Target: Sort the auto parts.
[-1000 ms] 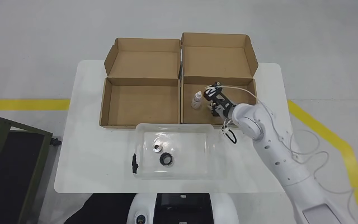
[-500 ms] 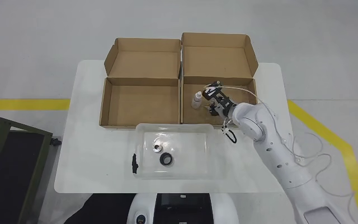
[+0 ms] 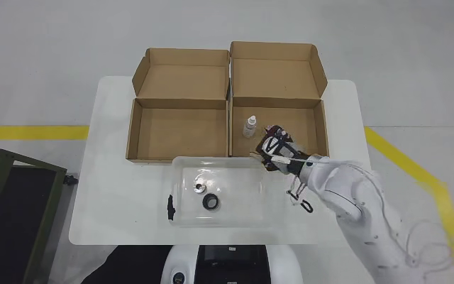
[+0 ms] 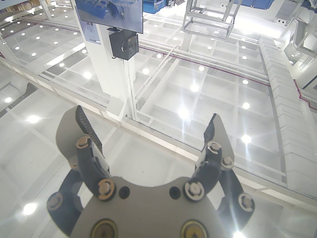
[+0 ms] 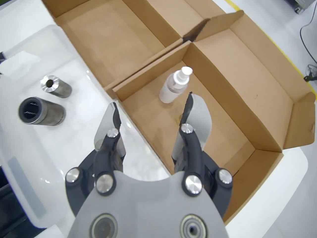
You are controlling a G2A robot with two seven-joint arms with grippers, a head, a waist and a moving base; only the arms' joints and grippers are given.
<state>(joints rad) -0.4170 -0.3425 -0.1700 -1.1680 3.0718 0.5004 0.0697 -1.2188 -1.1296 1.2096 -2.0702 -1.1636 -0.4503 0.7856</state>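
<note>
Occlusions and unresolved items

Right arm [image 3: 355, 199] is blurred and, with the right pincer [image 3: 272, 148], covers part of the right cardboard box's [image 3: 301, 128] near wall and the clear bin's [image 3: 237, 206] far right corner. The pincer's jaw gap is unreadable in the top view. Small black item [image 3: 171, 206] at the bin's left wall: too small to identify. The right wrist view's edge cuts the bin off.
</note>
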